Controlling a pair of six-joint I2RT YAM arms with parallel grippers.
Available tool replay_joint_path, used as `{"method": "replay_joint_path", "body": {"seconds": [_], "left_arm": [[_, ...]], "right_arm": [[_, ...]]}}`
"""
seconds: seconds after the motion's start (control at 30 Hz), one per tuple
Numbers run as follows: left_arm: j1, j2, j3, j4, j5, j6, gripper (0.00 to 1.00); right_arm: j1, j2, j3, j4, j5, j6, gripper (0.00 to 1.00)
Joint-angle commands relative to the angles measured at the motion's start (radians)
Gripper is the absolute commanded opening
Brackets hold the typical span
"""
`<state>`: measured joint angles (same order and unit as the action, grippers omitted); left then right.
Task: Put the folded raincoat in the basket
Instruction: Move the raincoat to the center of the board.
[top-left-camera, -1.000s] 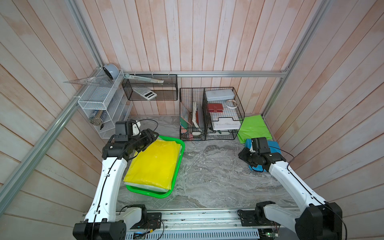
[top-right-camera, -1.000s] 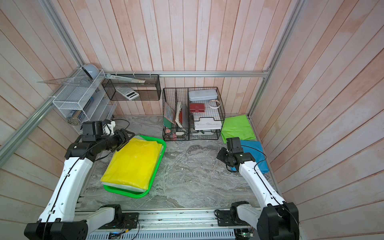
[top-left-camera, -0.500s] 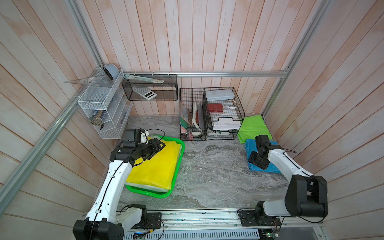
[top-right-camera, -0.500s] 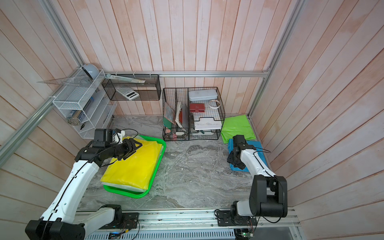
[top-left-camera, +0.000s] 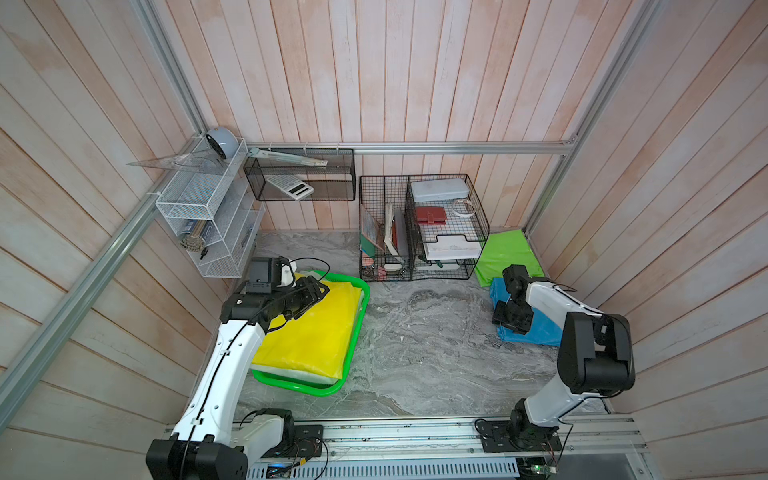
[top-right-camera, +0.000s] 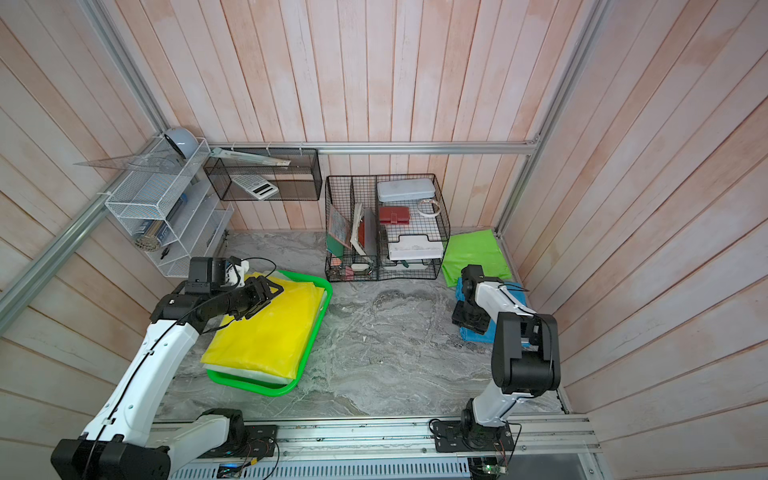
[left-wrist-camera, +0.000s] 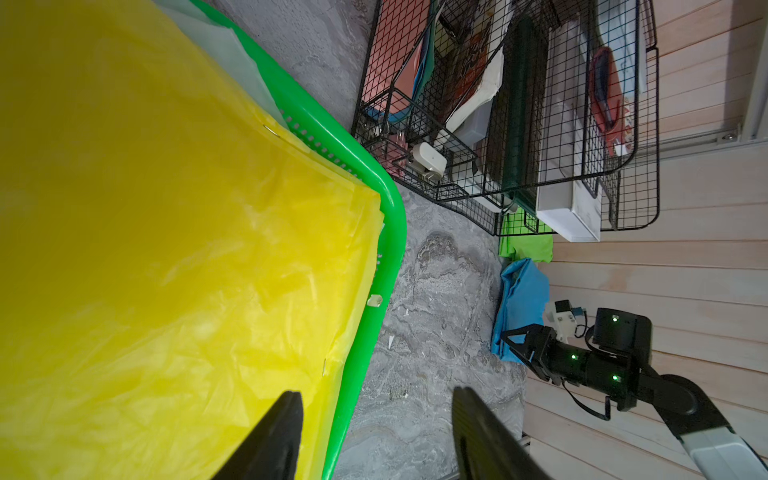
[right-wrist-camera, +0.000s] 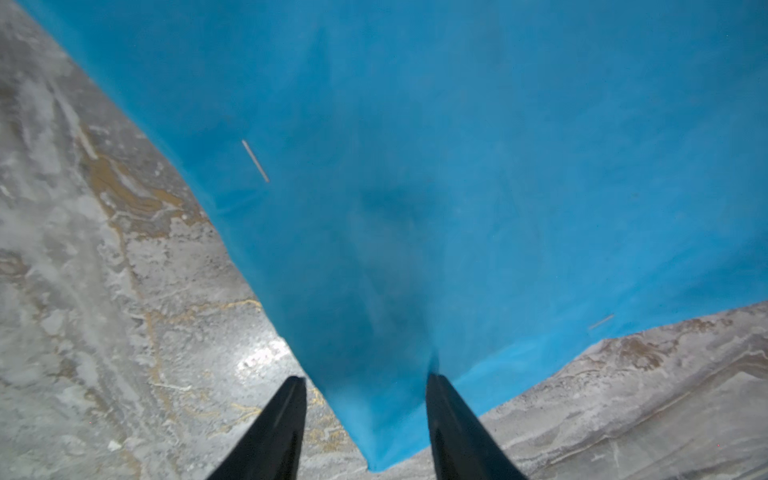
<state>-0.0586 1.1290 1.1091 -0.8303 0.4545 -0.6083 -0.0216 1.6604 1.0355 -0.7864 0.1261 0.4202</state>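
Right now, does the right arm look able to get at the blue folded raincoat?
Probably yes. The right hand hangs open right over a corner of the blue raincoat on the table, straddling it, and nothing lies on top of it.

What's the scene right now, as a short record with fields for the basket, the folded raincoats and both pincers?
Basket: shallow bright green perforated plastic basket, on the grey marbled table
In basket: folded yellow plastic raincoat, lying flat
Outside basket: folded blue plastic raincoat and folded lime green plastic raincoat, on the table near the right arm
Left pincer: open, empty, over the yellow raincoat's edge
Right pincer: open, jaws either side of a blue raincoat corner
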Motion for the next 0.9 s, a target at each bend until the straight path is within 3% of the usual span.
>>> {"method": "replay_joint_path", "body": {"seconds": [0.0, 0.3, 0.4, 0.63, 0.87], "left_arm": [[-0.005, 0.007, 0.001, -0.006, -0.022, 0.027, 0.62], [-0.004, 0.014, 0.005, -0.011, -0.025, 0.030, 0.62], [-0.004, 0.015, 0.007, -0.015, -0.028, 0.031, 0.62], [-0.003, 0.016, 0.013, -0.023, -0.032, 0.031, 0.62], [-0.004, 0.009, 0.016, -0.049, -0.059, 0.046, 0.62]], "right_arm": [[-0.004, 0.035, 0.017, -0.022, -0.041, -0.017, 0.54], [-0.004, 0.109, 0.037, -0.051, -0.030, -0.023, 0.55], [-0.003, 0.124, 0.032, -0.054, -0.029, -0.023, 0.51], [-0.004, 0.157, 0.029, -0.050, -0.069, -0.030, 0.34], [-0.004, 0.152, 0.019, -0.046, -0.083, -0.033, 0.08]]}}
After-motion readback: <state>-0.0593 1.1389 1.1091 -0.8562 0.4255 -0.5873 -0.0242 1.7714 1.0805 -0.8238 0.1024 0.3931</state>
